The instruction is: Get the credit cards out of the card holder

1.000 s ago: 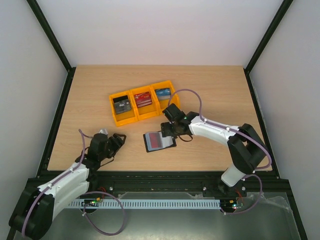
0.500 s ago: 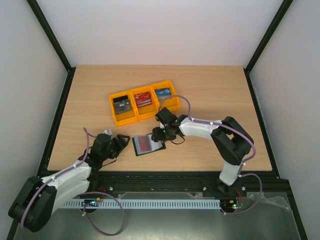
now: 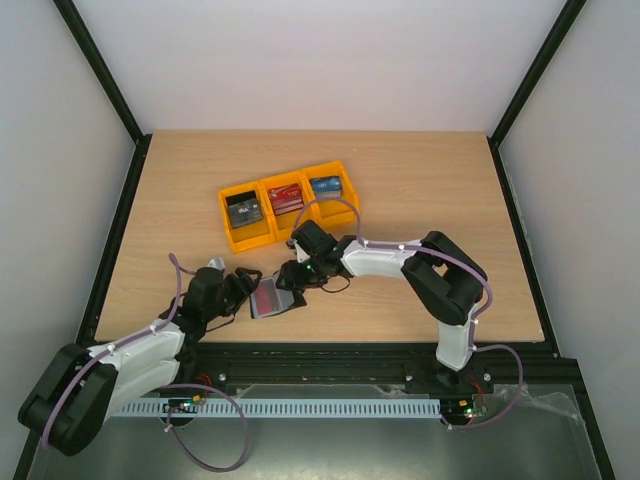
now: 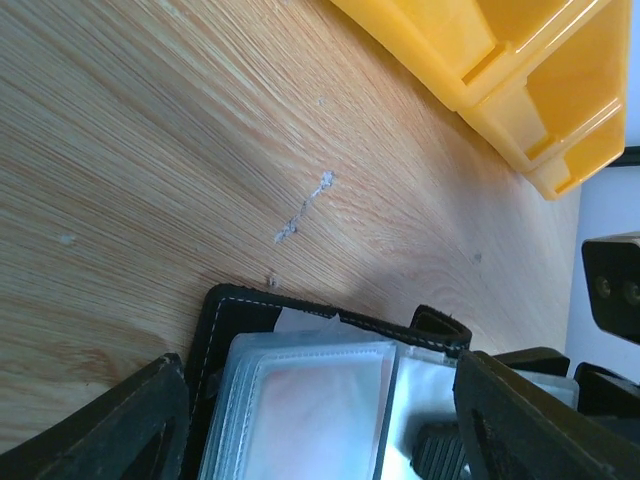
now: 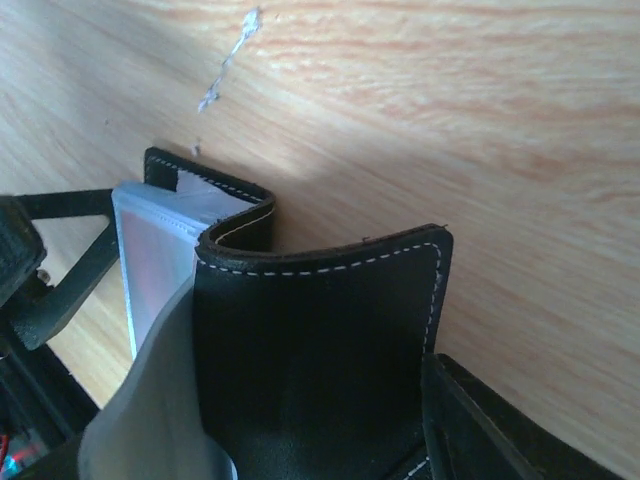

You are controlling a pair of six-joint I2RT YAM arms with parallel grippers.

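The black card holder (image 3: 268, 298) lies open near the table's front, left of centre. A reddish card (image 3: 266, 294) shows in its clear sleeves. My right gripper (image 3: 297, 272) is part open around the holder's right flap and holds that flap upright (image 5: 310, 340). My left gripper (image 3: 240, 287) is open, with its fingers either side of the holder's left half (image 4: 300, 400). The reddish card (image 4: 310, 410) shows faintly through the sleeves there. A dark grey card (image 3: 243, 212), a red card (image 3: 286, 198) and a blue card (image 3: 325, 185) lie in the yellow bins.
Three joined yellow bins (image 3: 262, 233) stand just behind the holder, and their corner shows in the left wrist view (image 4: 520, 70). Black frame rails run along the table's left, right and front edges. Bare wood lies to the right and at the back.
My right gripper has dragged the card holder leftward, toward the left gripper. The left gripper has barely moved, but its fingers now straddle the holder.
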